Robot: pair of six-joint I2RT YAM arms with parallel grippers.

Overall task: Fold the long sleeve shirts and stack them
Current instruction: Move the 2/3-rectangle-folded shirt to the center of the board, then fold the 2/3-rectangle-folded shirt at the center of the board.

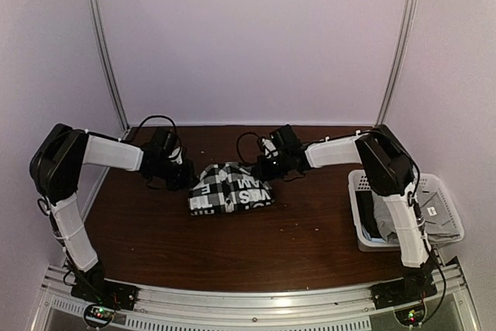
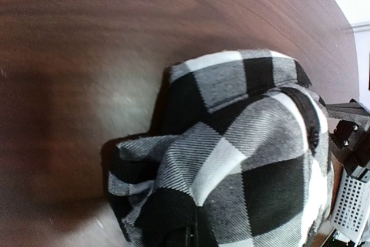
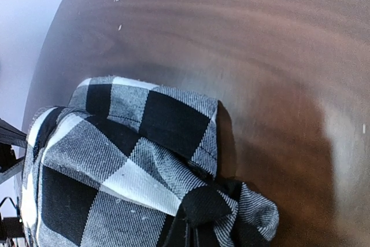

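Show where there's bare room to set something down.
Bare: the strip of dark wooden table between the black-and-white checked shirt and the near edge, and the band behind it. Crowded: the shirt's far corners, where left arm and right arm reach in, and the right edge, with the white plastic lattice basket.

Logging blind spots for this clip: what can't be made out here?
1. Left hand, open or closed: top view too small; left wrist view shows the checked shirt and bare table.
2. Right hand: same; right wrist view shows that shirt and table.
3. Basket contents: right arm covers part in top view; grey cloth there is too small to identify.
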